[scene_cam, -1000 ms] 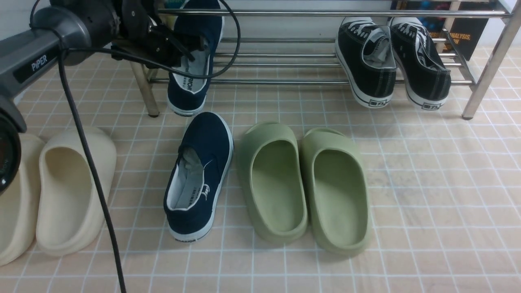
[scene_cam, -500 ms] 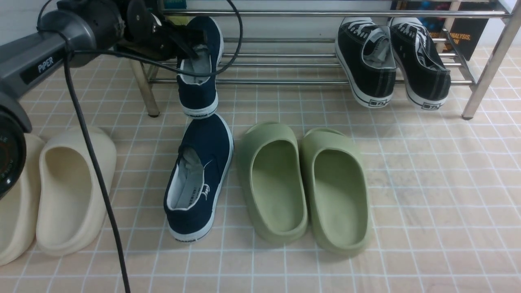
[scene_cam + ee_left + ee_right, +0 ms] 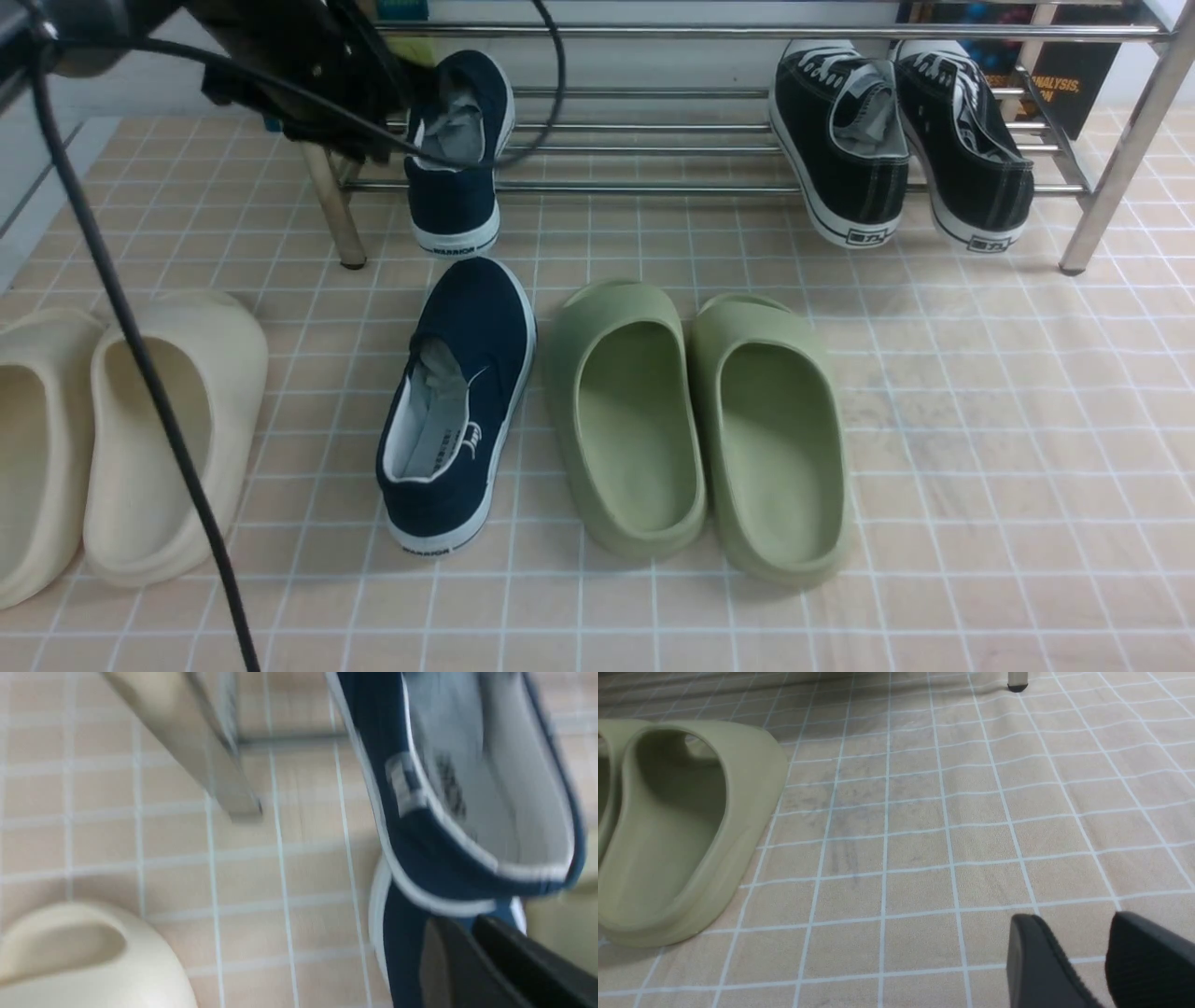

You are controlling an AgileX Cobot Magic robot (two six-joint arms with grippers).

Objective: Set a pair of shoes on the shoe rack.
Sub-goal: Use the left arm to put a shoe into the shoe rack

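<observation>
One navy shoe [image 3: 456, 154] of the pair leans on the lower bars of the chrome shoe rack [image 3: 747, 31] at its left end, heel hanging toward the floor. The other navy shoe [image 3: 457, 401] lies on the tiles just in front of it. My left gripper [image 3: 392, 121] hovers at the racked shoe's left side, apart from it. In the blurred left wrist view its fingers [image 3: 444, 961] lie together below that shoe [image 3: 406, 858], with nothing between them. My right gripper [image 3: 1069, 947] stands open over bare tiles.
Two black sneakers [image 3: 840, 140] [image 3: 971, 140] lean on the rack's right end. Green slippers [image 3: 625, 420] [image 3: 775, 439] lie right of the floor shoe, cream slippers [image 3: 168, 429] at the far left. A black cable [image 3: 140, 373] hangs across the left side. A rack leg [image 3: 336, 215] stands beside the racked shoe.
The left gripper set the tilted navy shoe down on the rack's bars and let go. The arm has since drawn up and to the left, away from the shoe.
</observation>
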